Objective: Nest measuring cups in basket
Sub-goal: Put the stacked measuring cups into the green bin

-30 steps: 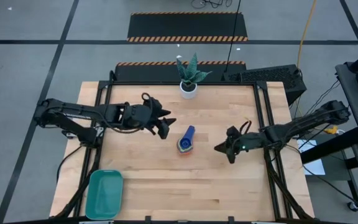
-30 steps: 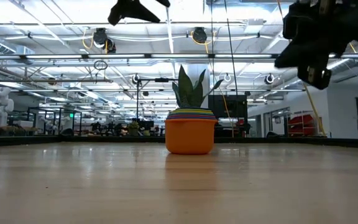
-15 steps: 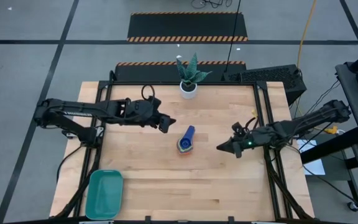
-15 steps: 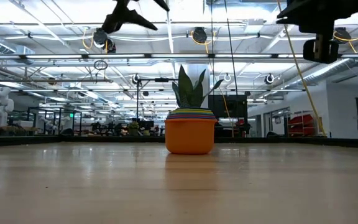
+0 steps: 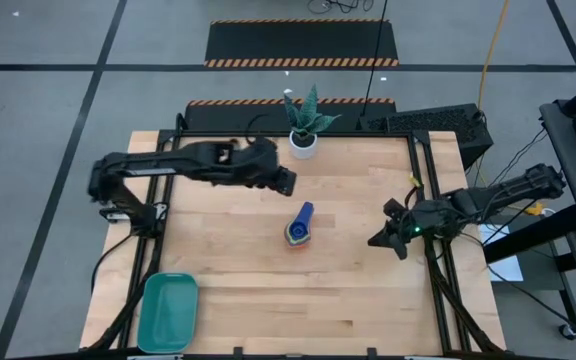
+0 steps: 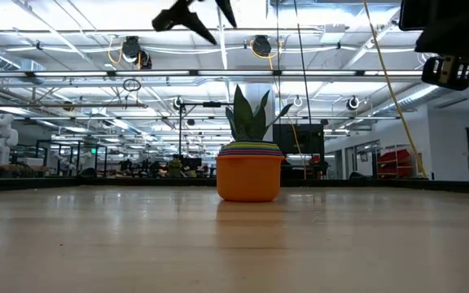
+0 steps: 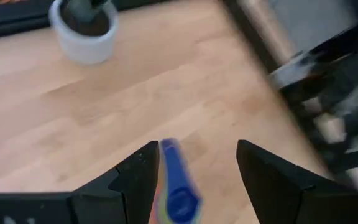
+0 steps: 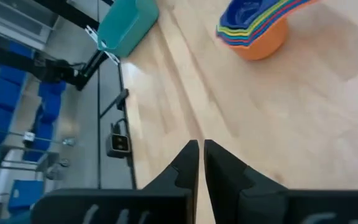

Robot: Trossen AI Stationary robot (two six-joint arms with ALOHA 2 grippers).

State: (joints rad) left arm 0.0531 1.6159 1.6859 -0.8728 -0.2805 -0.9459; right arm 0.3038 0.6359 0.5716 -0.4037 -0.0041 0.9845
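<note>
Hovering my left end effector [image 5: 286,180], released and empty, just behind the measuring cups [image 5: 299,227], already nested mid-desk [image 5: 238,290], handles running lengthwise away from me. My right end effector [image 5: 375,240] sits clenched, farther off; the basket [image 5: 167,312] waits at the desk's front-left corner.

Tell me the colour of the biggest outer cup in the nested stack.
Orange; the nested plastic measuring cups show it best in the low view.
</note>
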